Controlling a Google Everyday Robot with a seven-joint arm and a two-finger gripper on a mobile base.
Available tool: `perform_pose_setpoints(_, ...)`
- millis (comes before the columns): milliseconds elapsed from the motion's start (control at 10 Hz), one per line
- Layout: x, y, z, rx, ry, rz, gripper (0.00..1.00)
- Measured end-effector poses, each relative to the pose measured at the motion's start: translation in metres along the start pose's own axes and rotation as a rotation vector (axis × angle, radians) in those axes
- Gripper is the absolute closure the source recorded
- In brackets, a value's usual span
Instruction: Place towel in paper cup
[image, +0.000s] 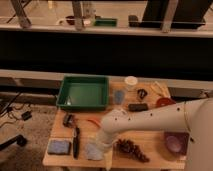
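Note:
The towel (93, 151), a thin grey-blue cloth, lies flat at the table's front edge, left of centre. My gripper (103, 143) is at the end of the white arm (150, 120), which reaches in from the right. It is low over the towel's right edge and hides part of it. The paper cup (131, 82), small and cream-white, stands upright at the back of the table, right of the green tray, far from the gripper.
A green tray (67, 92) is at the back left. A blue sponge (59, 147) and a black tool (76, 141) lie left of the towel. A dark brown cluster (133, 149), purple bowl (175, 143), red bowl (164, 102), black block (138, 106) and small upright grey-blue piece (118, 97) lie to the right.

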Motion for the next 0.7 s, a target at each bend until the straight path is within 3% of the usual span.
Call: perform_pose_setpoints(700,0.0094,-0.0005,0.0055,0.004,-0.029,0.025,0.0)
